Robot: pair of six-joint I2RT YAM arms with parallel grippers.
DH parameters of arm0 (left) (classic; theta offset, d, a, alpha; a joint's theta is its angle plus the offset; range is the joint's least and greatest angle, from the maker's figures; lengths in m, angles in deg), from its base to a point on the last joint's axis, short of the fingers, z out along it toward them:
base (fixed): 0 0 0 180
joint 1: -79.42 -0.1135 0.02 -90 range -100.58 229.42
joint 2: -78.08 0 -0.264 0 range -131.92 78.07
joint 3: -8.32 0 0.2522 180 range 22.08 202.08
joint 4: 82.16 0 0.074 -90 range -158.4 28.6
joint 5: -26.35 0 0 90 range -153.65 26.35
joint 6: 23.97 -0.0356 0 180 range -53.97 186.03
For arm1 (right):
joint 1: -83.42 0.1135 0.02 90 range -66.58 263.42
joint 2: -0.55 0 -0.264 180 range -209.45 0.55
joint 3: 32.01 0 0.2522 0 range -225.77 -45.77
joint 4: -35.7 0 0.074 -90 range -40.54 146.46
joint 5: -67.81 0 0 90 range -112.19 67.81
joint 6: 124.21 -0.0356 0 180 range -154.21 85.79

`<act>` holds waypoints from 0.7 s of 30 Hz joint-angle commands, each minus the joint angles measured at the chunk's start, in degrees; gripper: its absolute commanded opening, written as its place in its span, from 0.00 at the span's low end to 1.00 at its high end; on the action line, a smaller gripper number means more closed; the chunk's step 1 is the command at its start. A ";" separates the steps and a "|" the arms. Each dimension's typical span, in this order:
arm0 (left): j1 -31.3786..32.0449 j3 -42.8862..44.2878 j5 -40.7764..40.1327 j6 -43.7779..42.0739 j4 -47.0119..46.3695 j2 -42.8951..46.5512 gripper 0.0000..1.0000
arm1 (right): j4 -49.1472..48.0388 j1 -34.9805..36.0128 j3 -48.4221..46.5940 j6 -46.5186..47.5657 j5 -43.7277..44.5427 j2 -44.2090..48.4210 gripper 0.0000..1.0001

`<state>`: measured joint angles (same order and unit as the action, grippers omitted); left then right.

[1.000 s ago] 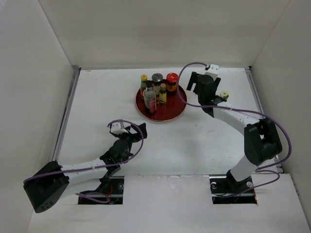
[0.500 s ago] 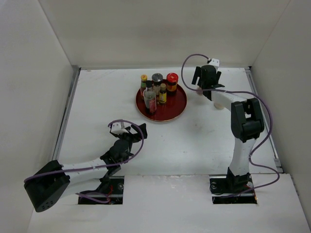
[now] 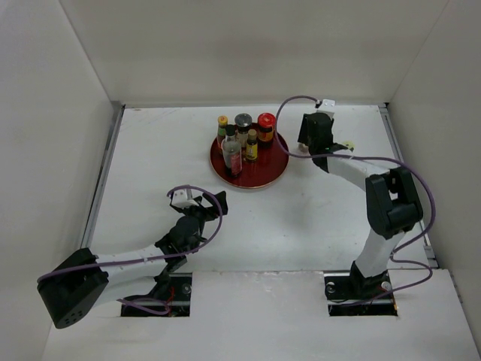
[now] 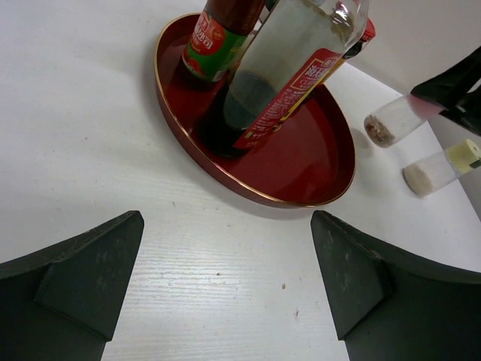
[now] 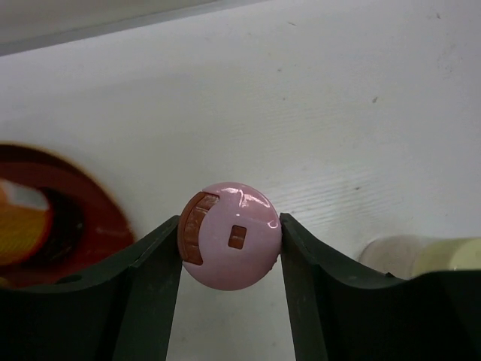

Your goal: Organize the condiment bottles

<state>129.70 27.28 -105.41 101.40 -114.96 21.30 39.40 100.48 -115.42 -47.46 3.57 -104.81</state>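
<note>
**Item:** pink-capped shaker (image 4: 391, 122), clear body, brown contents low inside. It stands just off the right rim of the red lacquer plate (image 3: 276, 167) and does not touch it.

**Holder:** right gripper (image 5: 230, 235), fingers clamped on opposite sides of the domed cap. Whether the base rests on the table cannot be told.

**Neighbour:** pale-yellow-capped shaker (image 3: 348, 147), further right of the plate, just beside the held one.

**On the plate:** five bottles crowded toward its back and left, among them the red-capped jar (image 3: 266, 122) and the tall clear bottle (image 4: 289, 71). The front-right part is bare.

**Idle:** left gripper (image 4: 227, 226), jaws wide apart and holding nothing, in front of the plate and well apart from it.

**Hazards, as judged:**
- The grip is on a glossy rounded cap only, so the shaker may slip, or swing under its own weight.
- A low carry could catch the base on the plate's raised rim and tip the shaker.
- A finger may knock the red-capped jar, because the group is tight.
- The outer finger could clip the pale-yellow-capped shaker on leaving
</note>
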 commanded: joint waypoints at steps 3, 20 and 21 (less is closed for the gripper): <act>0.47 0.79 0.71 1.01 -2.83 -0.18 0.96 | -8.65 7.84 2.41 -0.63 1.31 9.82 0.51; -0.32 0.43 1.68 1.36 -2.39 0.52 0.96 | -8.66 16.21 -0.58 -1.95 4.74 -0.72 0.56; -0.23 0.43 1.68 1.36 -2.39 0.61 0.96 | -8.66 16.21 -0.14 -1.95 4.74 -0.81 0.58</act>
<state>129.68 27.28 -104.21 102.02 -115.29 21.37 34.00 116.46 -115.29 -48.25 6.54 -105.99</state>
